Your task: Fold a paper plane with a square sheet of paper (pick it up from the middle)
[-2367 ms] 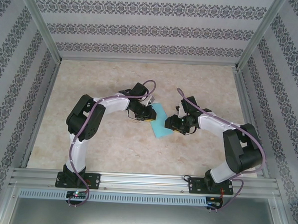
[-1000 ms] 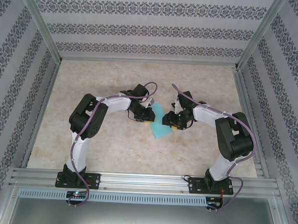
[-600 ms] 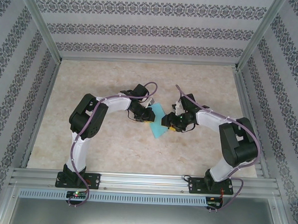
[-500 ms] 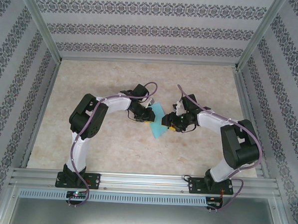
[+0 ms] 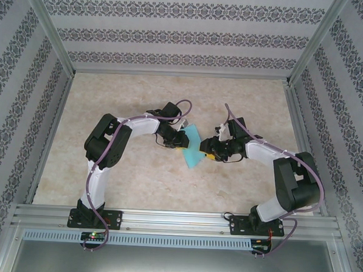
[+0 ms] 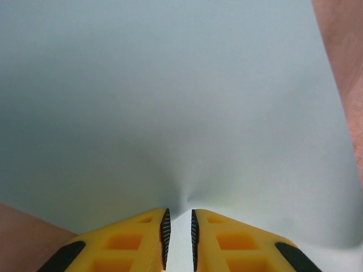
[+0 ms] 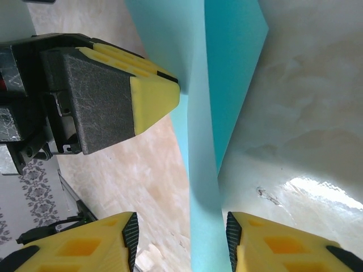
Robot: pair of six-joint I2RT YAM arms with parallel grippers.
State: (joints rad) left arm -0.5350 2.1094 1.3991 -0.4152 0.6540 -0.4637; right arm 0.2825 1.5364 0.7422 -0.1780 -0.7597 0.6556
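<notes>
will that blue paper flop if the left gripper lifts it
Probably floppy: the sheet puckers where the left gripper pinches it. Likely light, since it is just a thin sheet of paper. The crease may stiffen it somewhat.

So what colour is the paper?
The paper is plain turquoise blue, clearest in the right wrist view.
</notes>
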